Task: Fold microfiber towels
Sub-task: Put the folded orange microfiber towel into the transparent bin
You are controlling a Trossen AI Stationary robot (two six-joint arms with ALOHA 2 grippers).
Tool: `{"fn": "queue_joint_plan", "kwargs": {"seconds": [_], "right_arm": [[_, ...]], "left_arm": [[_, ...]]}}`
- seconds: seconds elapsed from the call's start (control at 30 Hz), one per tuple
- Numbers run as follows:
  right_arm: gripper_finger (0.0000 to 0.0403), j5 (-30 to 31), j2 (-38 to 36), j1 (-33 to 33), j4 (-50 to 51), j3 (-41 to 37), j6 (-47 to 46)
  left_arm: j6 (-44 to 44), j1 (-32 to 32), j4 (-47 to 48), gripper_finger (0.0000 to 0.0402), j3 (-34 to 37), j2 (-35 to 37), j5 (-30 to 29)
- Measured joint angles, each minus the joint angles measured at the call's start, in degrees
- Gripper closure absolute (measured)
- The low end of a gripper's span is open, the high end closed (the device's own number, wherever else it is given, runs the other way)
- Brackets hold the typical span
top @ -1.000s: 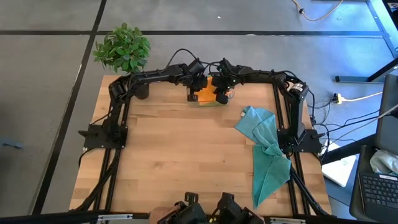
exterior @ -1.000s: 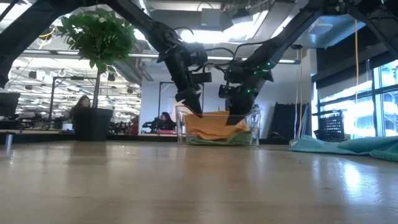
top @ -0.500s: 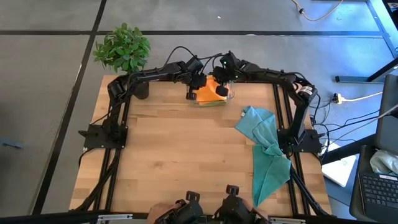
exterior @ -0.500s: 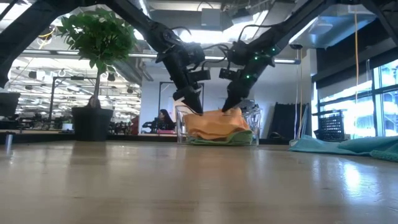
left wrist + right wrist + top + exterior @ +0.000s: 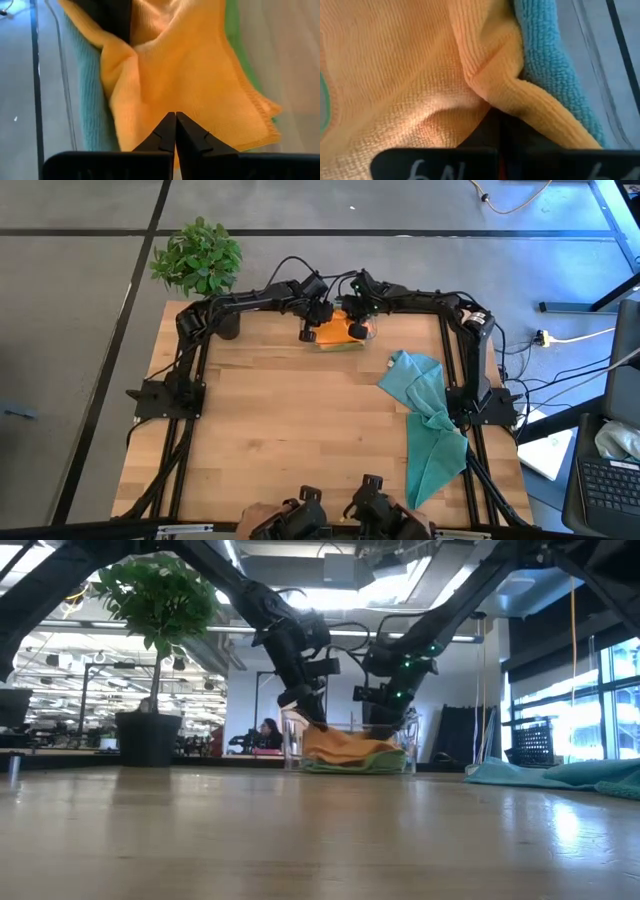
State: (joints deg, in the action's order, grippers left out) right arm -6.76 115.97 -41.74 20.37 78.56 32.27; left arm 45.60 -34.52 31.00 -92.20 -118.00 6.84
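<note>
Both grippers, left (image 5: 311,332) and right (image 5: 357,331), were pinched shut on the orange towel (image 5: 334,327) in the bin (image 5: 408,730).

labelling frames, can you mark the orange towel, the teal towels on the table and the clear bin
orange towel (image 5: 190,75): left wrist view, middle of the cloth.
teal towels (image 5: 432,430): high view, middle of the pile.
clear bin (image 5: 409,730): low view, right wall.

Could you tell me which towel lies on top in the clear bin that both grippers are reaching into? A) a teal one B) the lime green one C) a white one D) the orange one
D: the orange towel covers the pile in the clear bin, with green and teal edges showing only beneath it.
</note>
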Motion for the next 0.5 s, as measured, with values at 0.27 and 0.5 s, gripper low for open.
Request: {"fn": "queue_joint_plan", "kwargs": {"seconds": [0.27, 0.5], "right_arm": [[0.0397, -0.2, 0.4, 0.0, 0.1, 0.0, -0.1], [0.0396, 0.2, 1.2, -0.1, -0.1, 0.0, 0.0]], "left_arm": [[-0.2, -1.2, -0.1, 0.0398, 0.0, -0.9, -1.1], [-1.3, -1.4, 1.3, 0.0399, -0.1, -2.0, -2.1]]}}
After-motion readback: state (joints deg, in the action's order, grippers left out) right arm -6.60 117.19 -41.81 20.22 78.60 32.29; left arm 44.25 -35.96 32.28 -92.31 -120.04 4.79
